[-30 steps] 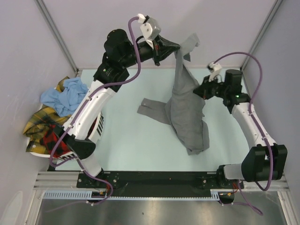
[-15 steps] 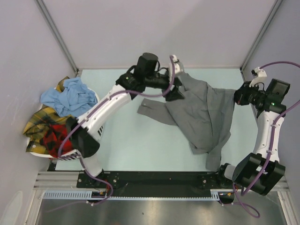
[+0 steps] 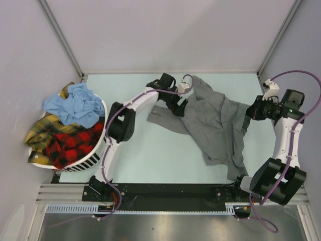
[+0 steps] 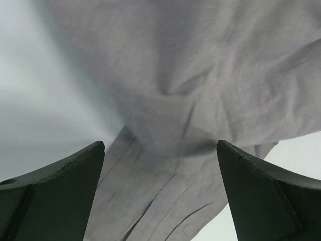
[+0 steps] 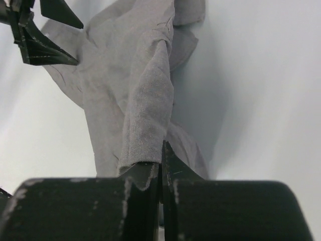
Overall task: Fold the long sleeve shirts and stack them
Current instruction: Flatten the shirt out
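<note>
Presently: right end effector (image 5: 161, 173) clenched on a fold at the 3 o'clock edge of the grey shirt (image 3: 213, 123), probably to pull it flat. Left end effector (image 4: 159, 150) released, fingers wide, hovering over the shirt's 10 o'clock corner. Shirt rumpled on the desk (image 3: 145, 150), toward 2 o'clock. Basket (image 3: 86, 164) at 9 o'clock holds the blue shirt (image 3: 75, 103), yellow plaid shirt (image 3: 40, 133) and red-and-black plaid shirt (image 3: 72, 143), unfolded.

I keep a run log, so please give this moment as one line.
left gripper: open above grey shirt; right gripper: shut on grey shirt edge; grey shirt: unfolded on table; other shirts: heaped in basket
</note>
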Robot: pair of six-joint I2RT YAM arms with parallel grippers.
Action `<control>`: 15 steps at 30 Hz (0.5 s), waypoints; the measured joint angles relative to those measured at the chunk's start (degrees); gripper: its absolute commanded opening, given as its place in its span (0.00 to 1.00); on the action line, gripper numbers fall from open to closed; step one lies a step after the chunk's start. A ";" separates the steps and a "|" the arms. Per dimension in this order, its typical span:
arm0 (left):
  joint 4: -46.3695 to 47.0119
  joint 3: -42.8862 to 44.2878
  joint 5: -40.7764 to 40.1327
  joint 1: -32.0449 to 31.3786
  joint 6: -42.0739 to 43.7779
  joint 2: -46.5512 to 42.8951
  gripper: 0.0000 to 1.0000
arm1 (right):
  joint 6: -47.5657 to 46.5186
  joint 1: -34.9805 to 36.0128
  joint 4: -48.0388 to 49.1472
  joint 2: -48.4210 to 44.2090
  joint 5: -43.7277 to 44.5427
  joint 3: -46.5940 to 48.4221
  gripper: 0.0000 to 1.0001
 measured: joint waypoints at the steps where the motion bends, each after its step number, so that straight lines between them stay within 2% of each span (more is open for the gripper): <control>1: -0.15 0.55 0.04 -0.61 0.00 0.48 0.72 | -0.22 0.20 -0.04 0.42 0.39 -0.09 0.00; 3: -0.37 1.25 0.26 -1.88 -0.31 0.59 0.37 | -0.31 0.74 -0.04 1.27 1.25 -0.17 0.00; 4: -0.46 1.49 0.28 -2.34 -0.48 0.59 0.06 | -0.28 1.05 0.09 1.62 1.57 -0.17 0.00; 5: -0.50 1.81 0.28 -2.78 -0.46 0.59 0.00 | -0.26 1.57 0.26 2.10 2.03 -0.17 0.00; 7: -0.31 0.83 0.17 -3.48 0.02 0.11 0.00 | 0.02 2.99 0.87 3.08 2.99 -0.17 0.00; 9: 0.48 -5.84 0.07 -3.69 -0.02 -3.58 0.00 | 0.39 4.24 1.62 3.89 3.69 -0.17 0.00; 12: 3.85 -29.73 -1.60 -3.19 0.31 -19.19 0.00 | 1.25 6.32 3.30 5.38 4.42 -0.11 0.00; 13: 3.34 -38.75 -2.45 -3.06 0.63 -27.08 0.00 | 1.55 6.99 3.87 6.19 4.39 0.04 0.00; 14: 2.19 -43.12 -2.97 -3.28 0.70 -32.28 0.03 | 1.81 7.39 4.15 6.84 4.37 0.13 0.00; 15: 1.95 -47.45 -3.72 -4.11 0.87 -38.12 0.13 | 2.01 7.85 4.22 7.78 4.33 0.35 0.00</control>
